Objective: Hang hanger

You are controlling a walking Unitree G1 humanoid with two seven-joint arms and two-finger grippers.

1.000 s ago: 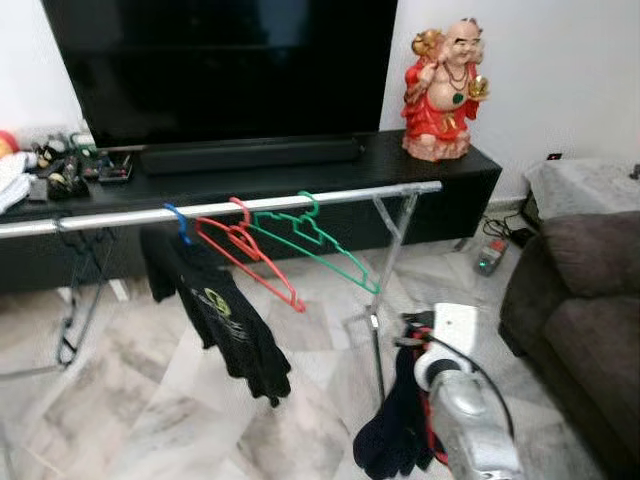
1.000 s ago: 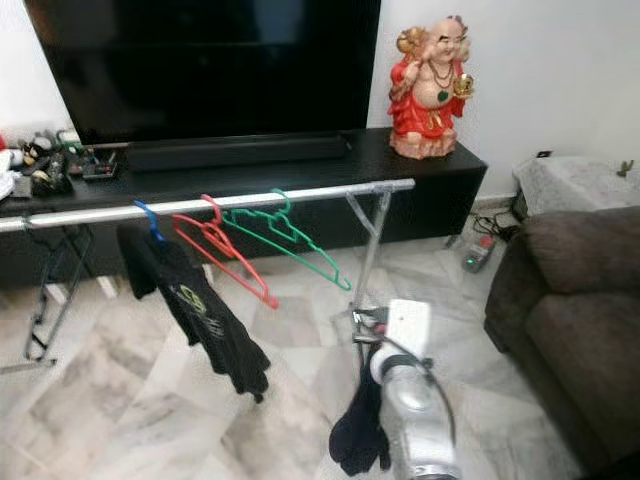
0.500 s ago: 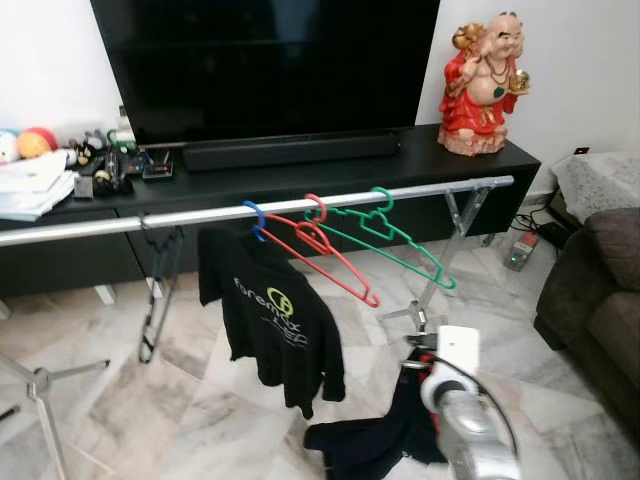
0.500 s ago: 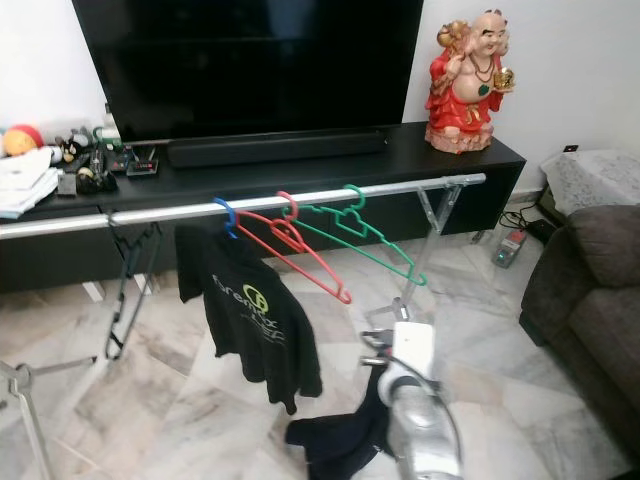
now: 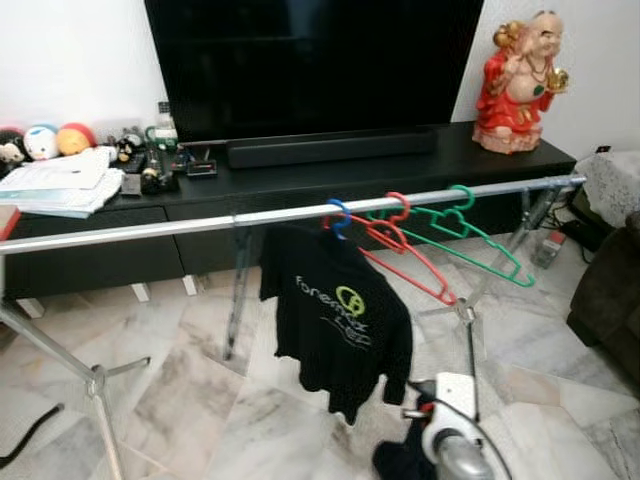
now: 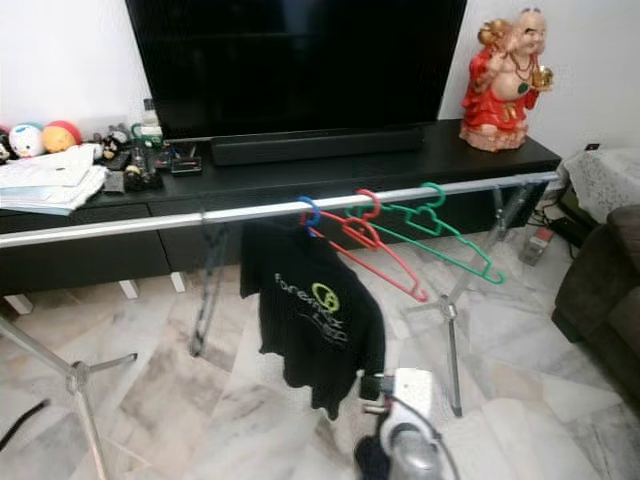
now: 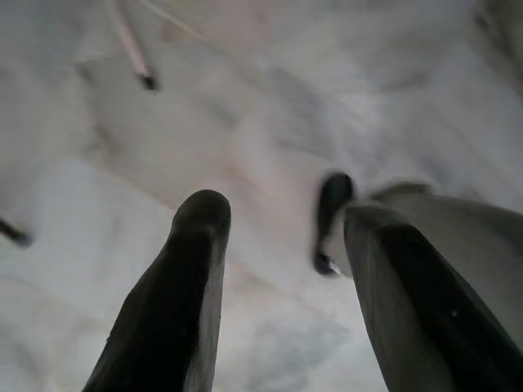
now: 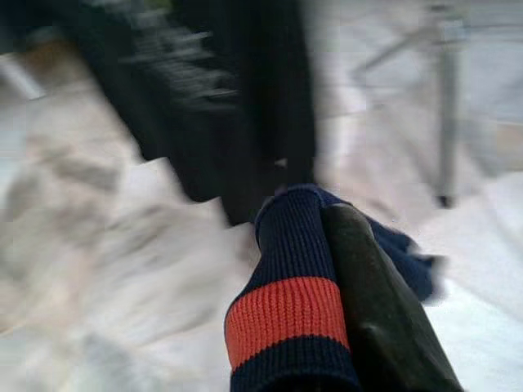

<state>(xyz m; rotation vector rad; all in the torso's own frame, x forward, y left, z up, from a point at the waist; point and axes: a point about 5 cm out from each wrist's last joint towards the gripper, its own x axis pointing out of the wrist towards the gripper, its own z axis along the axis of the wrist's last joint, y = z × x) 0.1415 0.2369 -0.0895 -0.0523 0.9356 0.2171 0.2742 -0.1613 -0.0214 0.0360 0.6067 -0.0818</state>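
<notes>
Low by the floor, the right gripper point(image 8: 327, 286) is clamping its fingers on a navy garment with a red stripe point(image 8: 286, 318), below the black T-shirt point(image 5: 340, 320) hanging near the middle of the clothes rail point(image 5: 150, 228). A blue hanger point(image 5: 338, 215) is carrying that shirt, with the red hanger point(image 5: 410, 255) and green hanger point(image 5: 480, 245) just beside it toward the rail's right end. The left gripper point(image 7: 278, 269) is hanging idle, fingers spread and holding nothing. This looks like the carrying step; next, the garment probably needs lifting toward a free hanger.
</notes>
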